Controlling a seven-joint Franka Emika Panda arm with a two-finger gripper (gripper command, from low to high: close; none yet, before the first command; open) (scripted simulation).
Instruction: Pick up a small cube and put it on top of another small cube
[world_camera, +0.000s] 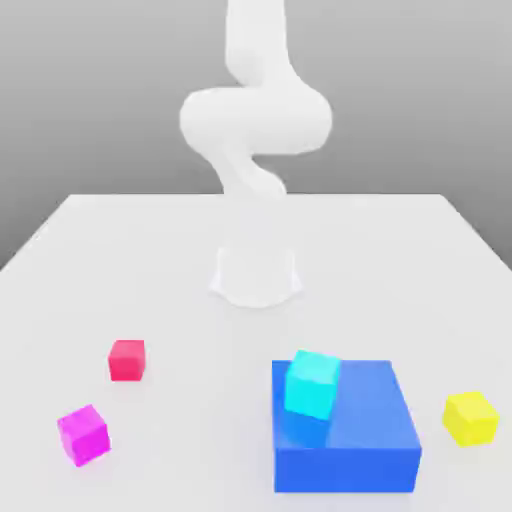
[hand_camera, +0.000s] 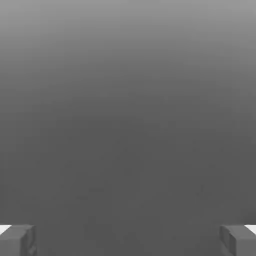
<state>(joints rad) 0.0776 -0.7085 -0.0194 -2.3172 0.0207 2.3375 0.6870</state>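
Two small cubes well apart, yellow cube turned slightly, crimson cube squarer-on, jaws spread wide, empty

We see the claw from just behind its two fingers, which sit at opposite edges of the frame, one in each lower corner. Each fingertip shows as a grey, blocky pad with a darker inner face and a sliver of white at its outer top edge. The gap between them is wide, and nothing sits in it: the claw is spread apart and holds nothing. Beyond the fingers we see a plain grey field, paler toward the top of the frame and darkening smoothly toward the fingertips, with no edge, object or shadow to break it. We cannot tell whether this grey is a backdrop or something else.
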